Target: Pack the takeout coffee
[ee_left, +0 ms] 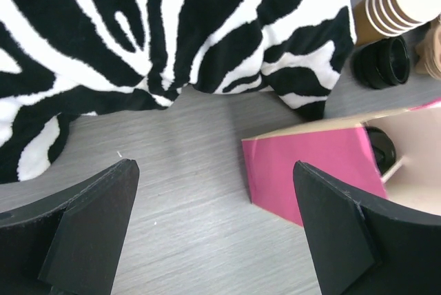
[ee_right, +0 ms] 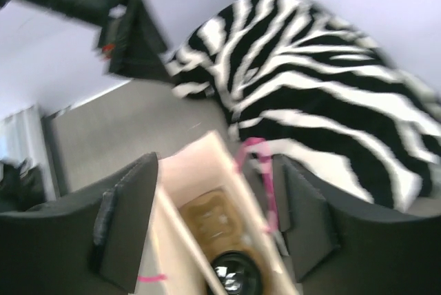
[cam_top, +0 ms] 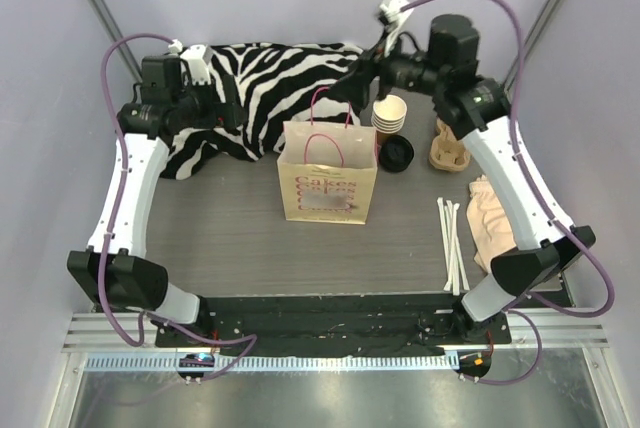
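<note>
Resting lid-up at the bottom of the paper bag [cam_top: 328,188] that stands mid-counter [cam_top: 220,228], the takeout coffee [ee_right: 234,278] is probably light, thin-walled and crushable, best taken round the cup body below its slick lid. Over the bag's mouth the right fingers [ee_right: 127,226] hang parted and empty; the left fingers [ee_left: 334,229] gape wide, empty, beside the striped cloth [cam_top: 270,78] at the far edge. Grey wood-grain counter, pale walls close on three sides.

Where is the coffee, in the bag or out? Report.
In. The coffee sits inside the bag, its black lid showing in both wrist views.
</note>
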Controlling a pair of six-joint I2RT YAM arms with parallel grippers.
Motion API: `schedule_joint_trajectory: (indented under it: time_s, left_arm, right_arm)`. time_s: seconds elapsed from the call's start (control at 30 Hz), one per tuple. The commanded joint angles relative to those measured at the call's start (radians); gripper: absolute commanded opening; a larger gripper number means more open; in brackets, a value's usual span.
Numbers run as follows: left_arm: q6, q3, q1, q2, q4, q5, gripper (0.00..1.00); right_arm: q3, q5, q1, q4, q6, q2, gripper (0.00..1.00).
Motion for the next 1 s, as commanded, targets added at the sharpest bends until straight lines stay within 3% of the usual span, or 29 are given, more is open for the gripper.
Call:
schedule_joint_trajectory:
  time_s: [0.0, 0.23, 0.37, 0.47, 0.73, 0.97]
  left_arm:
    - [0.038, 0.113, 0.015, 0.048, -0.090, 0.079, 0.99]
    - [0.120, 0.304, 0.070, 0.163, -0.282, 0.171, 1.00]
    - [0.147, 0.344, 0.078, 0.226, -0.383, 0.125, 1.00]
    - [0.147, 0.291, 0.135, 0.234, -0.393, 0.111, 1.00]
    - [0.216, 0.053, 0.170, 0.186, -0.353, 0.014, 1.00]
    - [0.258, -0.001, 0.169, 0.168, -0.327, 0.017, 1.00]
  right_arm:
    - [0.050, 0.034, -0.143, 0.084, 0.140, -0.056, 0.80]
    - [-0.106, 0.068, -0.397, 0.059, 0.181, -0.106, 0.98]
    - [-0.230, 0.071, -0.529, -0.003, 0.124, -0.116, 0.98]
    - [-0.353, 0.111, -0.585, -0.076, 0.017, -0.119, 0.99]
    - [-0.557, 0.207, -0.596, -0.165, -0.080, -0.151, 0.99]
    - [-0.626, 0.303, -0.473, -0.174, -0.103, -0.205, 1.00]
